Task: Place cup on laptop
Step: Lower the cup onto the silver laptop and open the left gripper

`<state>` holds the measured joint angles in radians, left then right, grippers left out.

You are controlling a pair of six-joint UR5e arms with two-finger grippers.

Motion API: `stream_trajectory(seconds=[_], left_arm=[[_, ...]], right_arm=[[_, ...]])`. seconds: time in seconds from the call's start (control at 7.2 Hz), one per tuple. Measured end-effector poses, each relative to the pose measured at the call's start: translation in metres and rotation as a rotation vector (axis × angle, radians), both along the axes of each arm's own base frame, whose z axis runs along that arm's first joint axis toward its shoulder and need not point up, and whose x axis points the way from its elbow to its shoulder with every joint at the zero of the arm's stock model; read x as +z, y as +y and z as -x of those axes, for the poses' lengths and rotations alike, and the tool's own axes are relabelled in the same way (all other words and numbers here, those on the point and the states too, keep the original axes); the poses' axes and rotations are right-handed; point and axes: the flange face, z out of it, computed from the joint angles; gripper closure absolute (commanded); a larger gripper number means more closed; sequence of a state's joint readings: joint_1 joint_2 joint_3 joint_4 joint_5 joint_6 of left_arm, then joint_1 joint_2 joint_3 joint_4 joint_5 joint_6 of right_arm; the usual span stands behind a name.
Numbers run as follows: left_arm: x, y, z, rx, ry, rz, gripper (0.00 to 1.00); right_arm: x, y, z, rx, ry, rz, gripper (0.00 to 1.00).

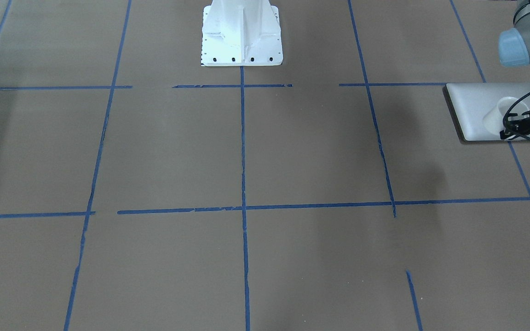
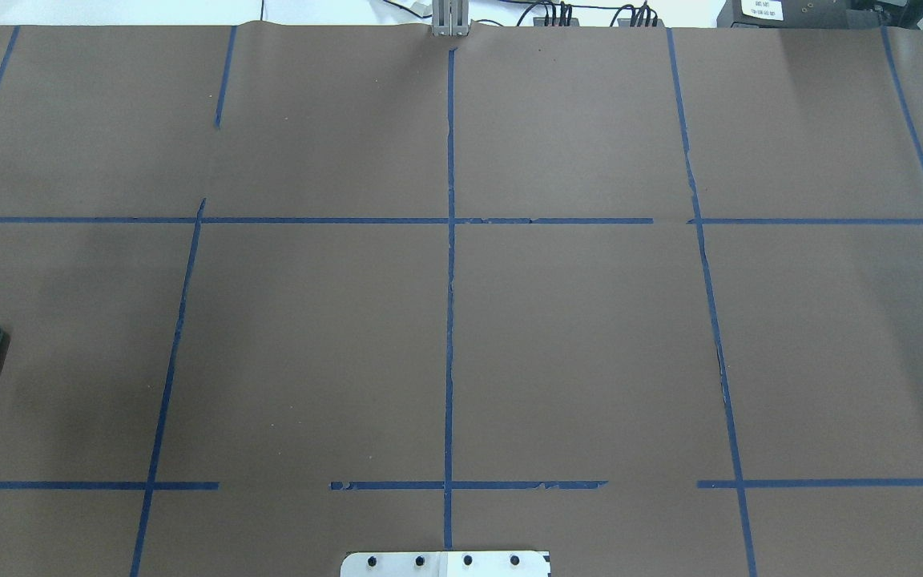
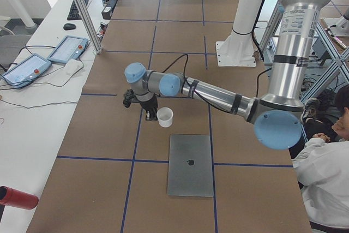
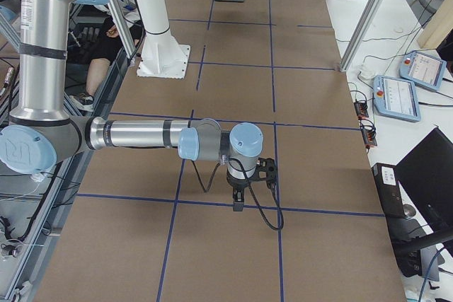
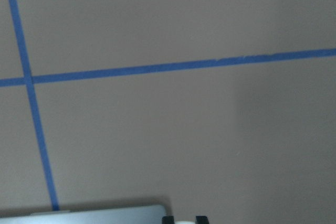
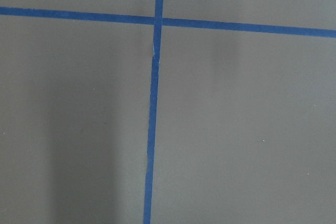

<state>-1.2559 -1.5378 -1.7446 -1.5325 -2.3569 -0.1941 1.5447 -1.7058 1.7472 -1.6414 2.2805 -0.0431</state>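
Cup (image 3: 165, 117), pinched by left gripper (image 3: 155, 115), hangs at eleven o'clock of laptop (image 3: 190, 165) (near its corner); an early release could miss.

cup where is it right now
In the exterior left view the cup hangs in the left fingers, just beyond the laptop's far edge.

1. A wide table (image 2: 590, 336) covered in brown paper fills the scene, marked into large squares by blue tape lines (image 2: 451, 320).
2. Along its far edge runs a white desk (image 3: 38, 145) carrying two teach pendants (image 3: 68, 48), a keyboard (image 3: 73, 8) and a mouse (image 3: 69, 26).
3. An aluminium post (image 3: 89, 25) rises where table and desk meet.
4. A red bottle (image 3: 16, 197) lies at the desk's left end.
5. The light is soft and even, with faint shadows on the paper.
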Motion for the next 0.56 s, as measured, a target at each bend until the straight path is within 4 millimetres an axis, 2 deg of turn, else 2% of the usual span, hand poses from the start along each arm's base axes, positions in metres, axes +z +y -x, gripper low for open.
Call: stream_trajectory(seconds=[0.14,0.28,0.56], left_arm=[[0.039,0.035,0.011,-0.007,0.003,-0.004,1.0],[0.065,0.058,0.019,-0.021,0.003,0.002,1.0],[0.101,0.075,0.023,-0.068,0.009,0.004,1.0]], right_arm=[[0.0,0.0,0.0,0.0,0.0,0.0,0.0],[0.0,0.0,0.0,0.0,0.0,0.0,0.0],[0.0,0.0,0.0,0.0,0.001,0.0,0.0]])
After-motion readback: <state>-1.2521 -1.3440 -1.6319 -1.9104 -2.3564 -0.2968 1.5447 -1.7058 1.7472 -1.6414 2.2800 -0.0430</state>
